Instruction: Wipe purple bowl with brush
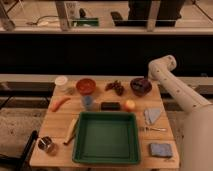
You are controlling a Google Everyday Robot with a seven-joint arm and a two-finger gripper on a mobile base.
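Note:
The purple bowl [141, 86] stands at the back right of the wooden table [60, 120]. The brush [154, 129], small with a thin greyish handle, lies flat on the table's right side, just in front of a grey cloth [152, 115]. Of the robot, only the white arm [170, 82] shows. Its elbow rises just right of the purple bowl and the arm runs down off the right edge. My gripper is out of view and shut; it holds a dark utensil that reaches into the purple bowl.
A green tray [106, 137] fills the front middle. Behind it are an orange-red bowl [85, 85], dark fruit [116, 87], a black block [110, 106], an orange fruit [130, 104], a blue cup [88, 102], a carrot [60, 103] and a white cup [61, 80]. A wooden tool [70, 131], metal cup [47, 145] and blue sponge [161, 149] lie in front.

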